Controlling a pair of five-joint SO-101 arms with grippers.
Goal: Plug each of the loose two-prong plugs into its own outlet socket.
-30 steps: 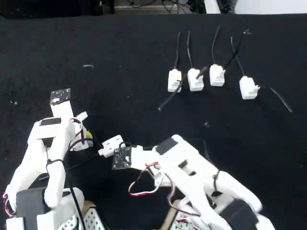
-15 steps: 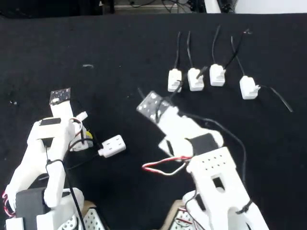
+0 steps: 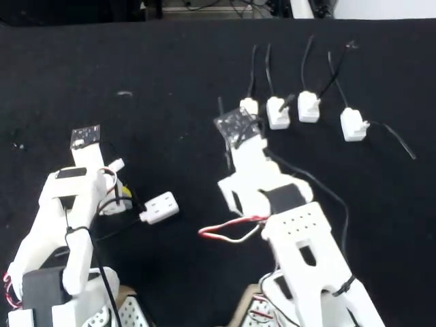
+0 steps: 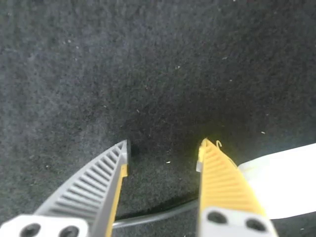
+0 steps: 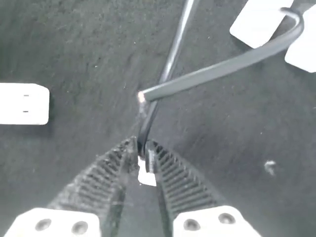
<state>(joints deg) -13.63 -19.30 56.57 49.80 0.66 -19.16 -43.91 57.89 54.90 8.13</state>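
Seen from above, the black cloth-covered worktop [image 3: 136, 68] carries a far row of white blocks on black cords [image 3: 308, 107]. The white right arm [image 3: 262, 177] lies extended with its wrist at one end of that row. A separate white rectangular socket block [image 3: 162, 206] sits just beside the white left arm [image 3: 68, 204]. At the left wrist, the left claw [image 4: 163, 145] stands wide and empty, low over the cloth, with a white block edge [image 4: 281, 177] just beside its yellow finger. At the right wrist, the right claw [image 5: 141, 145] is pinched narrow on a small white plug [image 5: 144, 175] trailing a thin black cord [image 5: 168, 64], near a white two-slot block [image 5: 22, 103]. The step in hand looks like bringing this plug to a socket. Next, the hidden prongs likely need squaring to a free pair of slots, then a straight push.
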